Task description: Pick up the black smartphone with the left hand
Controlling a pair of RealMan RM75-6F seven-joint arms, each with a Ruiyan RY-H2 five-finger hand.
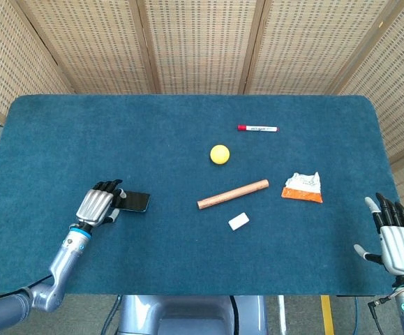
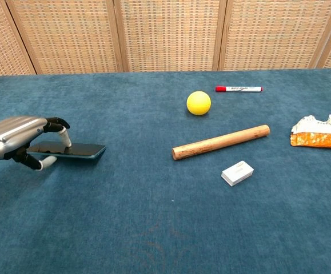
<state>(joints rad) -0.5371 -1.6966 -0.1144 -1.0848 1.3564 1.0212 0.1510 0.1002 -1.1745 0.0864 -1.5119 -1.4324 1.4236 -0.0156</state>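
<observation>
The black smartphone (image 1: 135,202) (image 2: 76,150) is near the table's left front, lifted a little off the blue cloth and held roughly level. My left hand (image 1: 97,206) (image 2: 18,138) grips its left end, fingers over the top and thumb underneath. My right hand (image 1: 395,237) hovers over the table's right front corner, fingers spread, holding nothing; the chest view does not show it.
A yellow ball (image 1: 220,154), a red marker (image 1: 257,128), a wooden rod (image 1: 233,194), a white eraser (image 1: 238,222) and an orange-and-white wrapper (image 1: 303,188) lie on the blue table (image 1: 118,139), all to the right of the phone.
</observation>
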